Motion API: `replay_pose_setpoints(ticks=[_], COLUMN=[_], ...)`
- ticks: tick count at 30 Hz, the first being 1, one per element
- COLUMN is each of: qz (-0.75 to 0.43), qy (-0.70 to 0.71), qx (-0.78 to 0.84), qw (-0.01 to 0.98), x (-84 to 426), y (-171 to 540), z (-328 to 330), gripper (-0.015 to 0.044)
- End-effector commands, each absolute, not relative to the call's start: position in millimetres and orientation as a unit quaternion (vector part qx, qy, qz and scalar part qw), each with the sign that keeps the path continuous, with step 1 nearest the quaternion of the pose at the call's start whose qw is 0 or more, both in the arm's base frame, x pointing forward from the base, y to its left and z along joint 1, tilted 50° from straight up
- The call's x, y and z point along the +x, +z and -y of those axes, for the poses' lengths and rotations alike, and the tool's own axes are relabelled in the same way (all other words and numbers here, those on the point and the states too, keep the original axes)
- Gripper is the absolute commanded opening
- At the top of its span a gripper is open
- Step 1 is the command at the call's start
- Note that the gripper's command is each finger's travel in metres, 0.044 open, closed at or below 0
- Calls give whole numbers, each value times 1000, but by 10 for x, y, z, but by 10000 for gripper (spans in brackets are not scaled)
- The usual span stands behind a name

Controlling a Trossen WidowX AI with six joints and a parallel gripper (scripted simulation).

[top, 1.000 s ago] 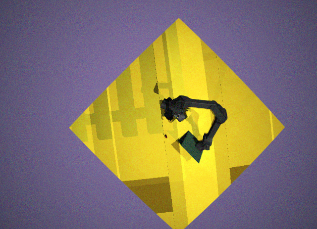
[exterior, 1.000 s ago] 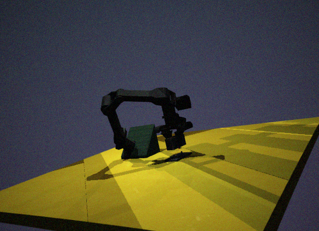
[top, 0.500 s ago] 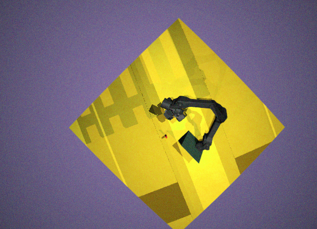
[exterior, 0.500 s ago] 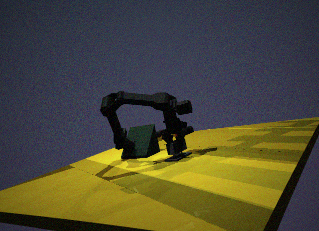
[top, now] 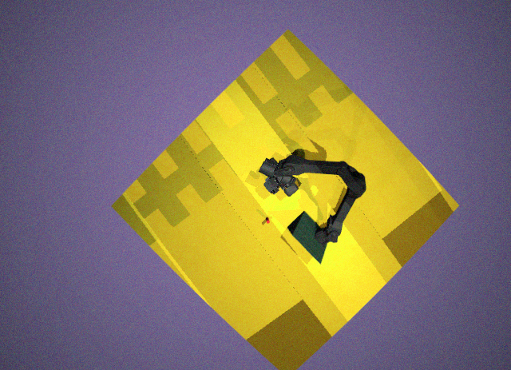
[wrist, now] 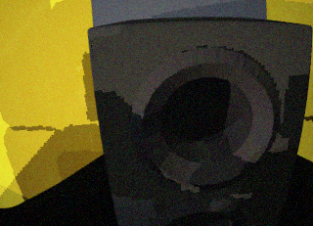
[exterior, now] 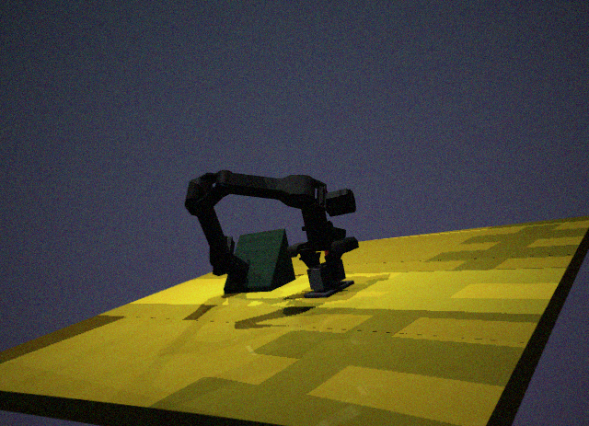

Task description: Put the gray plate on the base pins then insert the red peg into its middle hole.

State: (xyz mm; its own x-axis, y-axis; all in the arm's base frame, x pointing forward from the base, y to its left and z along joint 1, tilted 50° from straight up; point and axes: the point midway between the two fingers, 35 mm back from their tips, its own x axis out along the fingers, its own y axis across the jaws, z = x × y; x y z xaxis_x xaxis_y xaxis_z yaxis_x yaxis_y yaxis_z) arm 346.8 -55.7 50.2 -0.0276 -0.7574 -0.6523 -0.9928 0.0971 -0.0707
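Note:
My gripper (top: 281,186) (exterior: 328,275) is shut on the gray plate (wrist: 114,55) and points down at the base. In the wrist view the plate fills the middle, its round hole facing the camera. The base (exterior: 316,294) (wrist: 127,6) is a flat gray slab beneath the fingers; a strip of it shows past the plate's far edge. The plate is very low over the base; whether it touches or the pins are in its holes is hidden. The red peg (top: 267,220) (exterior: 327,253) is apart from the gripper, and shows in the exterior view only as a red speck behind it.
A dark green wedge-shaped block (top: 306,236) (exterior: 261,259) stands beside the arm's foot, between it and the peg's side of the table. The yellow patterned table top (top: 231,250) (exterior: 190,355) carries shadows of the arm.

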Motion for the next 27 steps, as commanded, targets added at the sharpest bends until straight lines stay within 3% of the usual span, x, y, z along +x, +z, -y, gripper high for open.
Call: replay_pose_setpoints(ticks=[1, 15, 20, 27], qz=[-686, -686, -682, -664], qy=[209, 209, 209, 229], qx=[-638, -638, -642, -660], qw=[282, 282, 282, 266], x=[3469, 3469, 3494, 3506], y=[505, 505, 569, 1199], z=[557, 557, 470, -284], gripper=[79, 440, 440, 440])
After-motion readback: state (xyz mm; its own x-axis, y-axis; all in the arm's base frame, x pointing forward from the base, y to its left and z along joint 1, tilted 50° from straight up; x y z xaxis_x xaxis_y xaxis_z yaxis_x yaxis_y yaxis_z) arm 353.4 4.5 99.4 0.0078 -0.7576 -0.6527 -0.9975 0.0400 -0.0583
